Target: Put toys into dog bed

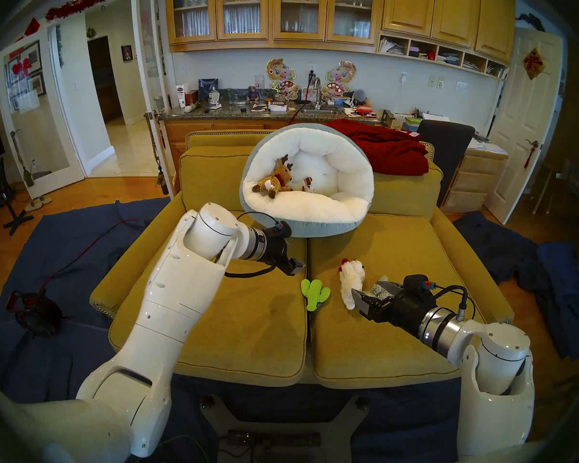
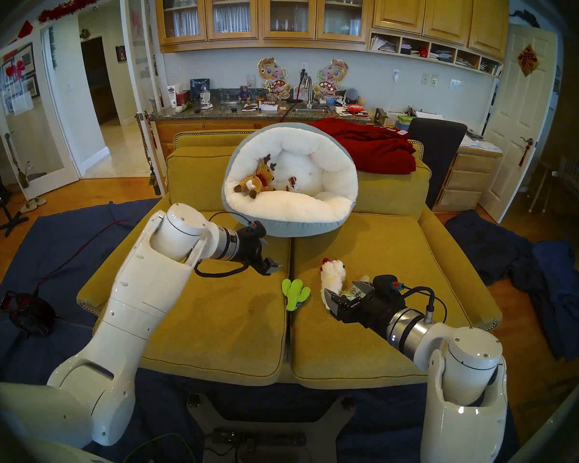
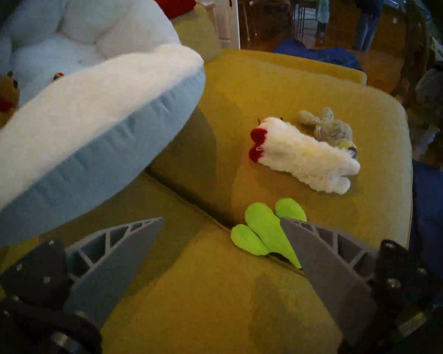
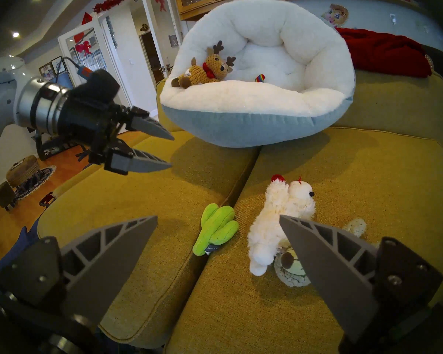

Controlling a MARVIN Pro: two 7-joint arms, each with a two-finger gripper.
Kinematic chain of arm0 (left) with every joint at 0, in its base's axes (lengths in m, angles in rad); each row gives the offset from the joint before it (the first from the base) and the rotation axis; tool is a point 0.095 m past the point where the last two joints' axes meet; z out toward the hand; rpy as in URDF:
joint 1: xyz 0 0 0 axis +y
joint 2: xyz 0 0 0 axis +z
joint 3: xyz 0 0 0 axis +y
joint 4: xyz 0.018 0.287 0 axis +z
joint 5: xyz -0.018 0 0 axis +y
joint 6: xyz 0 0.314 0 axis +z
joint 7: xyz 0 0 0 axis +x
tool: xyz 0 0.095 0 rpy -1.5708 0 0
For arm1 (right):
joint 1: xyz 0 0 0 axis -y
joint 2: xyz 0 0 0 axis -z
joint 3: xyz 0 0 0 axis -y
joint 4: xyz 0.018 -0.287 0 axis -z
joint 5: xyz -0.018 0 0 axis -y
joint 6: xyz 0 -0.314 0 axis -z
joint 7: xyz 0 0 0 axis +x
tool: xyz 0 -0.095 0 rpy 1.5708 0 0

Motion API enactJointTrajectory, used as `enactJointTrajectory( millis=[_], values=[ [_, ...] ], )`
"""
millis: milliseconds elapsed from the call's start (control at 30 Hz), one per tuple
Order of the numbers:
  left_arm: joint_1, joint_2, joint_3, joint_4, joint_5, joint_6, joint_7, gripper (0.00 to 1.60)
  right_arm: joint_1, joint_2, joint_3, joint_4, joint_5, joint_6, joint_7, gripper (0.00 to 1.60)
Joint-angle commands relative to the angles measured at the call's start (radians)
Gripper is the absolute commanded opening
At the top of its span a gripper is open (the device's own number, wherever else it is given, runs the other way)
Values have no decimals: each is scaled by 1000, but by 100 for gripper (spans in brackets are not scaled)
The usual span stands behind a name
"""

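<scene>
The dog bed [image 1: 315,206] leans tilted against the sofa back; a brown reindeer [image 1: 276,180] and a small white-and-rainbow toy [image 1: 308,184] lie inside. On the seat lie a lime-green cactus [image 1: 313,293] at the cushion seam, a fluffy white animal [image 1: 350,280] and a shaggy grey-beige animal [image 4: 289,269] close to the right of it. My left gripper [image 3: 221,219] hangs open and empty just left of and above the cactus [image 3: 261,231]. My right gripper [image 4: 218,218] is open and empty, low over the right cushion beside the white animal [image 4: 271,225].
A red blanket [image 1: 381,145] drapes over the sofa back, right of the bed. The mustard sofa [image 1: 248,335] has a seam between its two seat cushions. Dark blue cloths [image 1: 549,268] cover the floor around it. A black chair [image 1: 445,131] stands behind.
</scene>
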Motion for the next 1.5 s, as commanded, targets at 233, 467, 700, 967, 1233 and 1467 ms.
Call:
enactJointTrajectory(
  millis=[233, 467, 700, 967, 1233, 1467],
  values=[
    [-34, -80, 50, -8, 10, 82, 33, 160, 9, 2, 1, -32, 1, 1, -1, 160],
    [-2, -65, 83, -42, 19, 121, 24, 160, 8, 2, 0, -33, 1, 2, -2, 160],
    [22, -66, 97, -31, 33, 125, 48, 160, 8, 3, 0, -34, 1, 3, -3, 160],
    [13, -111, 90, 53, 46, 55, 153, 160, 8, 3, 0, -33, 2, 2, -3, 160],
    [0, -149, 101, 126, 40, 15, 184, 160, 8, 3, 0, -32, 2, 1, -3, 160],
    [-18, -180, 92, 192, 26, -4, 205, 160, 8, 3, 0, -31, 2, 1, -3, 160]
  ],
)
